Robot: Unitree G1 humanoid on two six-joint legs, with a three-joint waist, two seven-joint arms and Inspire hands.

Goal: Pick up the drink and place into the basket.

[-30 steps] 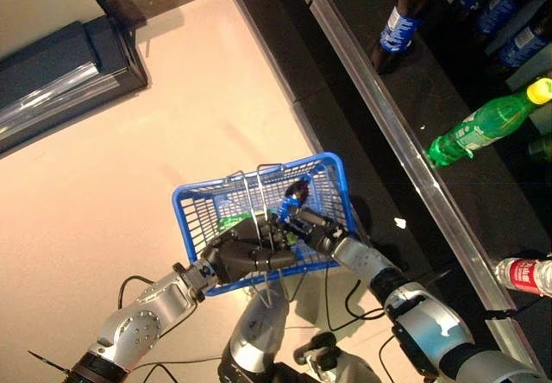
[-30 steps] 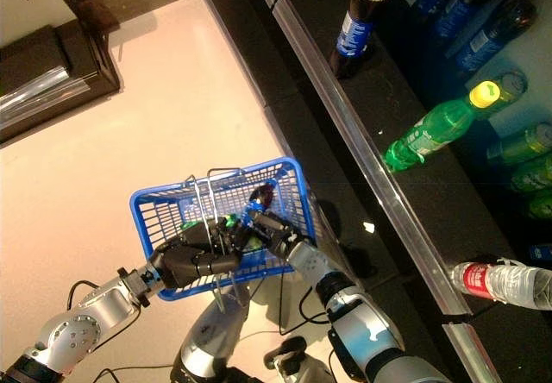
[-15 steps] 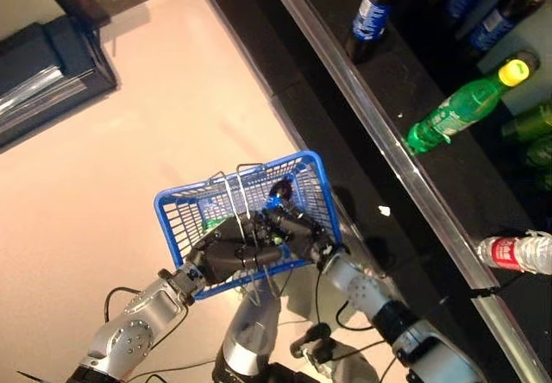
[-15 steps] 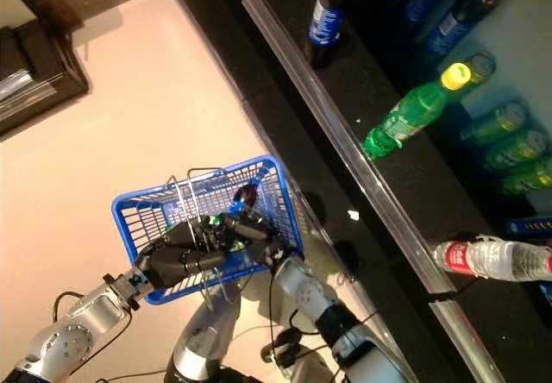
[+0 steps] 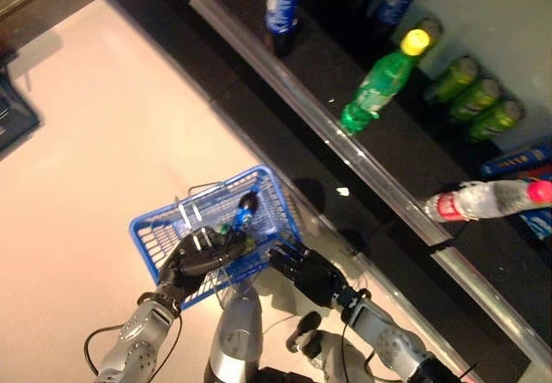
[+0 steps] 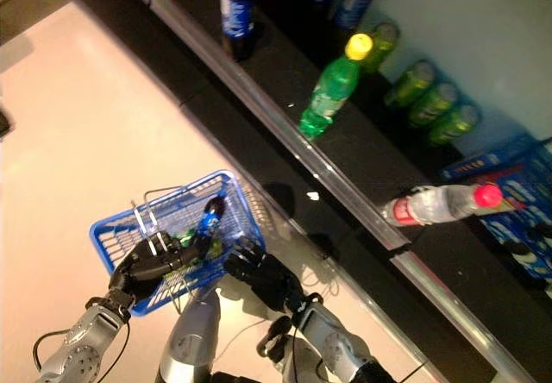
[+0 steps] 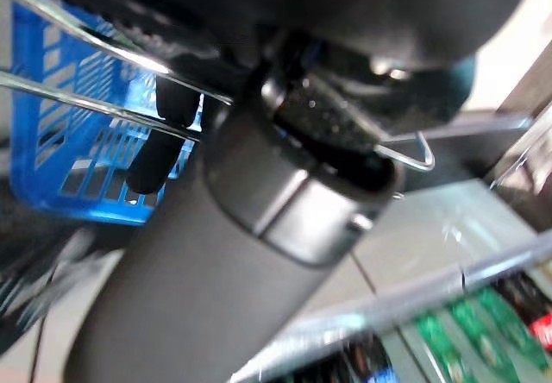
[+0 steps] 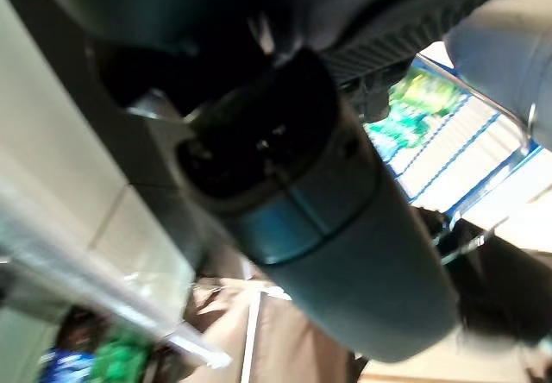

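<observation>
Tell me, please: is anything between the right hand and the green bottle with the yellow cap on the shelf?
Nothing visible blocks it. The right hand is open, outside the blue basket that the left hand holds by the wire handles. Between it and the green bottle are only the dark shelf front and its metal rail.

Both eye views look steeply down from the robot's head at the floor, the blue basket [image 5: 216, 228] toward seven o'clock and the dark shelf [image 5: 362, 167] running from twelve to five o'clock; the two share nearly the whole scene, the right eye view reaching a little further past the shelf at three o'clock. The left wrist view sits very close under the left hand [image 7: 259, 193], facing along it to the basket's wire handles [image 7: 103, 98]; the right wrist view looks from just as near along the right hand [image 8: 285, 185], with the basket's mesh showing beyond it.
</observation>
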